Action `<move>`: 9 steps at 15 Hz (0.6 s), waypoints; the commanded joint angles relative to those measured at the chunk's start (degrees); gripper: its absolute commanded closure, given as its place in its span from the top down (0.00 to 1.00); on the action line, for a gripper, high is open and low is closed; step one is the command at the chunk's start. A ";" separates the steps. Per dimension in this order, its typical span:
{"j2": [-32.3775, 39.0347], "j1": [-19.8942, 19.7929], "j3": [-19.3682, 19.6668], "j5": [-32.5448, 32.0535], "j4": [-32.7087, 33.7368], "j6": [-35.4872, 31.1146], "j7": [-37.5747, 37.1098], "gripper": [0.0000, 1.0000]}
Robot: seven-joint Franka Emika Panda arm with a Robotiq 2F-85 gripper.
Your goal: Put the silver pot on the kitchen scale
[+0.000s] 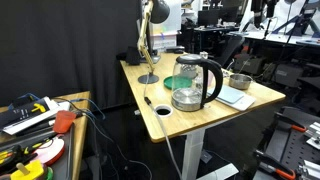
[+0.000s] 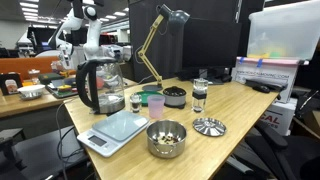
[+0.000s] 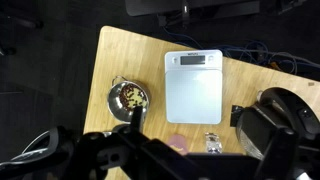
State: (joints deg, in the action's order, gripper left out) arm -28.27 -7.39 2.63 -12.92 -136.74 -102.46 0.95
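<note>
The silver pot [image 3: 128, 98] sits on the wooden table beside the kitchen scale [image 3: 193, 85], with brownish bits inside it. Both exterior views show the pot [image 2: 166, 138] [image 1: 240, 82] close beside the scale [image 2: 115, 128] [image 1: 236, 97] but apart from it. Nothing rests on the scale. My gripper [image 3: 196, 142] hangs high above the table. Its dark, blurred fingers fill the bottom of the wrist view, spread wide with nothing between them. It touches neither the pot nor the scale.
A tall glass kettle [image 2: 98, 85] [image 3: 275, 125] stands beside the scale. A pink cup [image 2: 155, 103], a small glass jar [image 2: 135, 102], a black bowl [image 2: 174, 96], a glass shaker [image 2: 199, 95], a metal lid [image 2: 209, 126] and a desk lamp [image 2: 160, 40] share the table.
</note>
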 commanded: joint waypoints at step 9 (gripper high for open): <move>5.89 0.21 0.39 3.15 4.11 -2.48 -8.66 1.00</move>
State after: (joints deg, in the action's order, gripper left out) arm -26.73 -6.99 2.63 -12.12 -135.87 -103.90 -3.33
